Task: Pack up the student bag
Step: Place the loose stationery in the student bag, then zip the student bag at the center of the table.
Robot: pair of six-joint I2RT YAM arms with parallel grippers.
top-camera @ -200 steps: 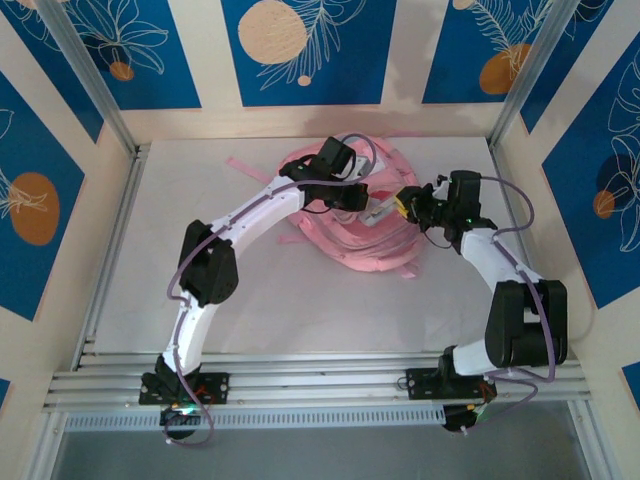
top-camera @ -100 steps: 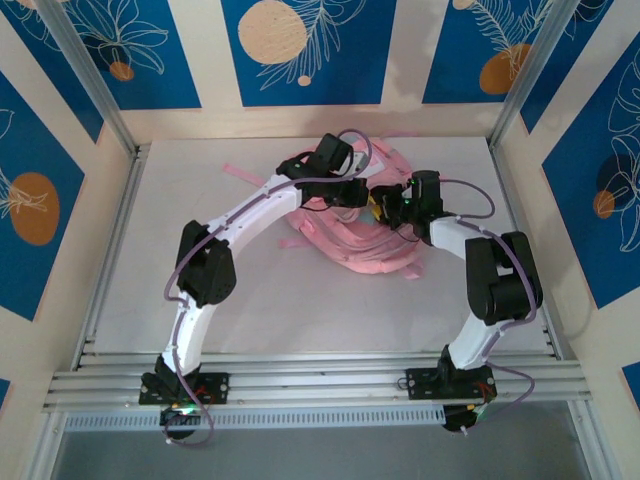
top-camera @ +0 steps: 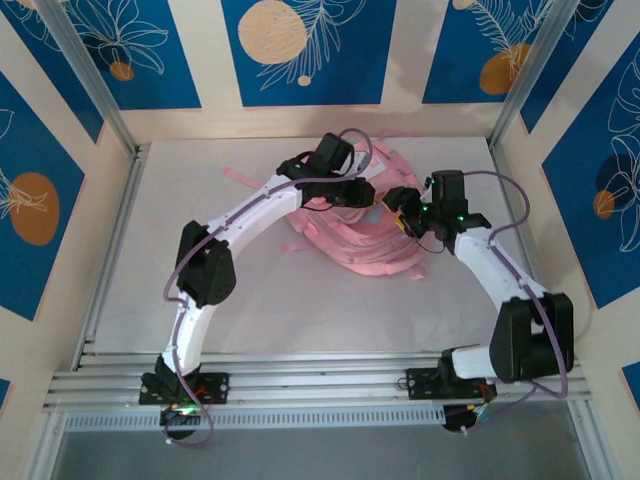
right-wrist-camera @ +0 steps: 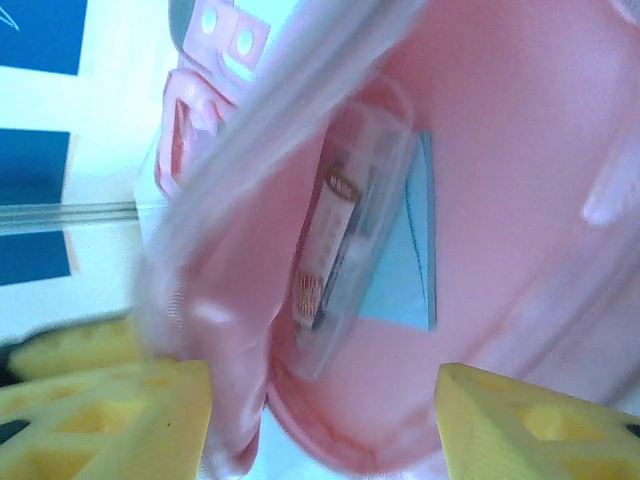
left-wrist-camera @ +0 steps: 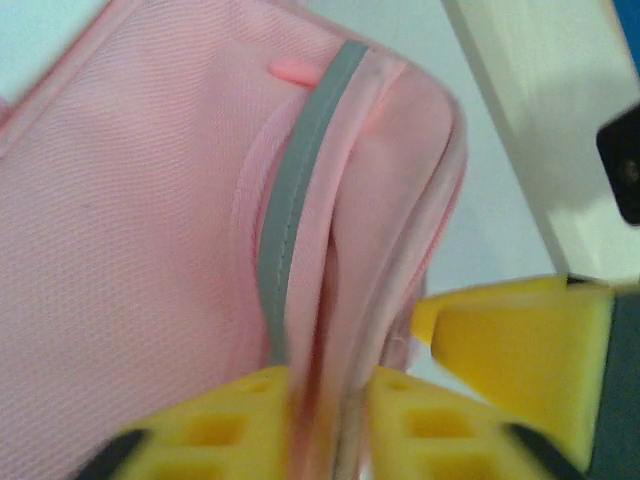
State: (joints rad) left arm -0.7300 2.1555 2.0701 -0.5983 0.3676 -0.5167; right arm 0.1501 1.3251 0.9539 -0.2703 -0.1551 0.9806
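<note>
So the left gripper (left-wrist-camera: 325,432) is easing open around a fold of the student bag (left-wrist-camera: 150,250), right beside the grey trim (left-wrist-camera: 300,180) (you can see pink fabric between its yellow fingers (left-wrist-camera: 215,435)). The right gripper (right-wrist-camera: 320,400) sits just at its 3 o'clock, spread wide and gripping nothing. The bag's open rim lies between its tips, with a clear labelled pouch (right-wrist-camera: 345,240) inside. On the table (top-camera: 250,300) the bag lies toward 12 o'clock from the middle.

Bright, even light from above in the top view, soft faint shadows on the table (top-camera: 300,300), both wrist views blurred, student bag (left-wrist-camera: 130,250) fabric smeared, pale background washed out
</note>
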